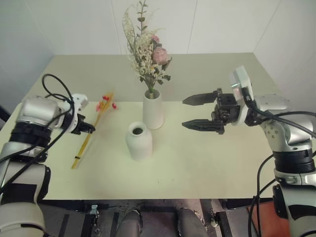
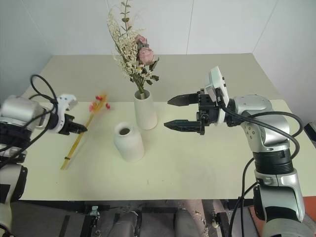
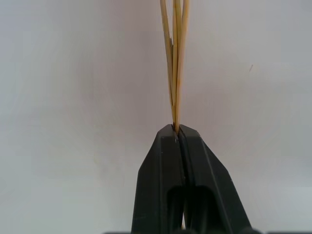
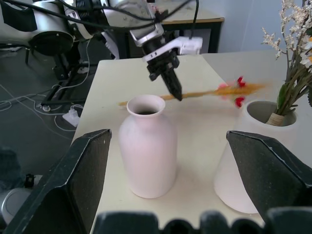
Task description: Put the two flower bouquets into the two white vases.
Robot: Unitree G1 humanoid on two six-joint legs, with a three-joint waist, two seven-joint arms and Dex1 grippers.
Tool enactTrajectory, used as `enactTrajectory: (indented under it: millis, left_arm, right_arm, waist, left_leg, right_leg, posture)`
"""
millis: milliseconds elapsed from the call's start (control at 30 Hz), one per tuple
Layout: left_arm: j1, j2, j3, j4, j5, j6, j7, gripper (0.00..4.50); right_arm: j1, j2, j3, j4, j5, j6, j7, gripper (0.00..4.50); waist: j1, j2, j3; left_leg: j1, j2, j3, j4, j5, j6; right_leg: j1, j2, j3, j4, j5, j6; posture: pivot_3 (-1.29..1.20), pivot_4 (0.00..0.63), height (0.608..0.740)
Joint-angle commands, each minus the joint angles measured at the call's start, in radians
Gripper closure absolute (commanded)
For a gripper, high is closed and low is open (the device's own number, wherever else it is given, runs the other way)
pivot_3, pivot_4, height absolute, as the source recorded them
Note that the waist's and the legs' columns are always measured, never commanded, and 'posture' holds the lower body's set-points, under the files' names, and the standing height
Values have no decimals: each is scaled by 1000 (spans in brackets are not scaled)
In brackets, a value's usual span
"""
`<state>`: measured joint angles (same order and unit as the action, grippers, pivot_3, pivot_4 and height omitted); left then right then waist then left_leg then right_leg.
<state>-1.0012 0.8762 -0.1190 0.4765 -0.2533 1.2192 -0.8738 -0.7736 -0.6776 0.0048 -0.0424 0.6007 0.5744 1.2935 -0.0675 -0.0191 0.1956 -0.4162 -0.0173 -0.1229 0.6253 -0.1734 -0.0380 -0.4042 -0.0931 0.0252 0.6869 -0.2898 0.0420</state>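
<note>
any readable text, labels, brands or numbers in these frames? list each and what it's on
None. No word, number or sign can be read on the taller vase, the shorter vase, the table or either gripper, left or right.

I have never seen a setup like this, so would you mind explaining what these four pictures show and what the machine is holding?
This is a humanoid robot with two arms, each ending in a two-fingered gripper. The two wide pictures come from cameras in its head, looking down on a pale table. The other two come from cameras on its wrists, looking along the fingers. On the table stand a tall white vase, already holding a bushy bunch of dried flowers, and a shorter, narrow-necked vase whose mouth has nothing in it. The left gripper is shut on a thin bundle of yellow stalks with red blossoms. The right gripper is open beside the vases, holding nothing.
</note>
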Motion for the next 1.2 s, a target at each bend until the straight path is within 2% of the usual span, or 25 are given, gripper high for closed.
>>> enactTrajectory:
  millis: [33, 100, 267, 367, 467, 667, 833, 1200]
  left_arm:
    - [38, 15, 196, -146, -61, -95, 38, 4460]
    - [75, 4, 320, -225, -123, -152, 32, 4460]
    - [219, -42, 516, -480, -272, -360, -54, 4460]
    - [222, -101, 625, -561, -436, -365, -85, 4460]
    - [202, -110, 676, -567, -570, -330, -113, 4460]
    - [131, -103, 700, -521, -764, -251, -77, 4460]
    - [110, -118, 666, -517, -840, -232, -40, 4460]
    - [161, -226, 526, -584, -870, -266, -18, 4460]
  right_arm:
    - [-7, -15, -7, -5, -4, -21, 14, 0]
    - [-8, -15, -7, 3, -8, -23, 17, 0]
    - [2, -26, -11, 14, -12, -22, 26, 0]
    - [12, -36, -18, 27, -9, -29, 37, 0]
    - [25, -45, -24, 31, -10, -41, 48, 0]
    - [47, -65, -30, 36, -17, -61, 49, 0]
    - [55, -68, -33, 30, -19, -67, 42, 0]
    - [70, -71, -50, 9, -15, -64, 24, 0]
  waist:
    - [-1, 0, 0]
    - [-2, 0, 0]
    - [1, 0, 0]
    - [9, 0, 0]
    - [14, -1, -1]
    - [20, -1, -1]
    - [19, -1, -1]
    - [23, -1, -1]
  left_leg:
    - [0, 0, 0, 0, 0, 0]
    - [0, 0, 0, 0, 0, 0]
    - [0, 0, 0, 0, 0, 0]
    - [0, 0, 1, 1, 0, 0]
    - [0, 0, 1, 2, 0, 0]
    - [1, 0, 1, 2, 0, 0]
    - [1, 0, 1, 2, 0, 0]
    - [1, 0, 1, 2, 0, 0]
  right_leg:
    - [0, 0, 0, 0, 0, 0]
    - [0, 0, 0, 0, 0, 0]
    - [0, 0, 1, -1, 1, 0]
    - [1, -1, 1, -1, 1, 1]
    - [2, -1, 1, -1, 2, 1]
    - [2, 0, 1, -2, 2, 2]
    - [2, 0, 1, -2, 3, 2]
    - [3, 0, 1, -3, 3, 2]
  posture:
    - [0, 150, 740]
    - [0, 150, 740]
    - [0, 150, 740]
    - [0, 150, 740]
    - [0, 150, 740]
    - [0, 150, 740]
    - [0, 150, 740]
    - [0, 150, 740]
